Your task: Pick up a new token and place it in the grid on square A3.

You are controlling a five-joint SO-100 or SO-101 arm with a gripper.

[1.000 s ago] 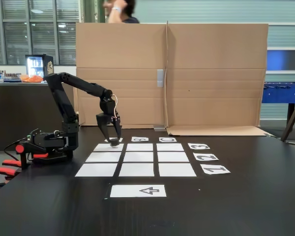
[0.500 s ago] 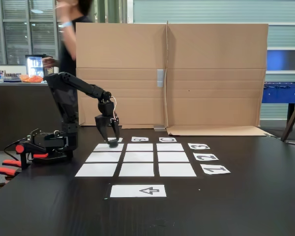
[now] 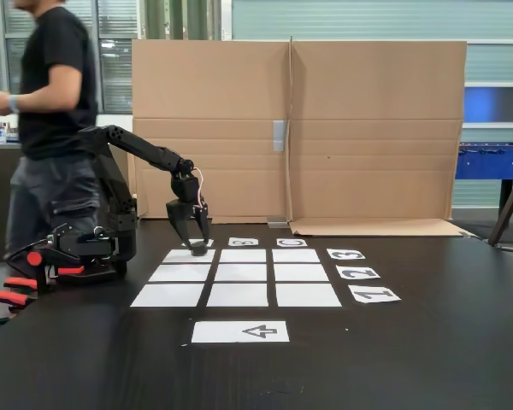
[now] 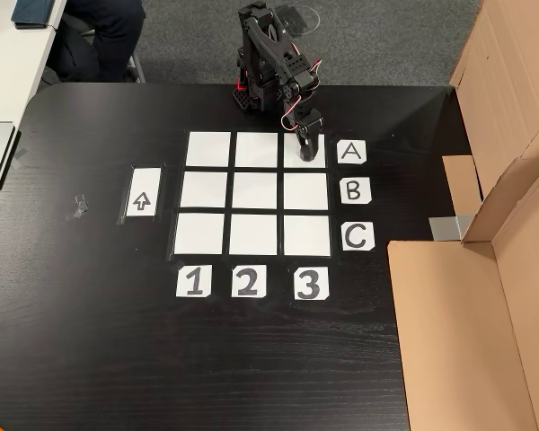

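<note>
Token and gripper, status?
Gripper down over square A3, jaws astride the token; grip state unclear. Token near A3's middle. Grid otherwise bare. Person walking behind the arm.

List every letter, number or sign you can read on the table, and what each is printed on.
"A" on a white label beside the top row.
"B" on a label beside the middle row.
"C" on a label beside the bottom row.
"1", "2", "3" on labels below the columns.
An arrow sign on a separate white sheet.
</note>
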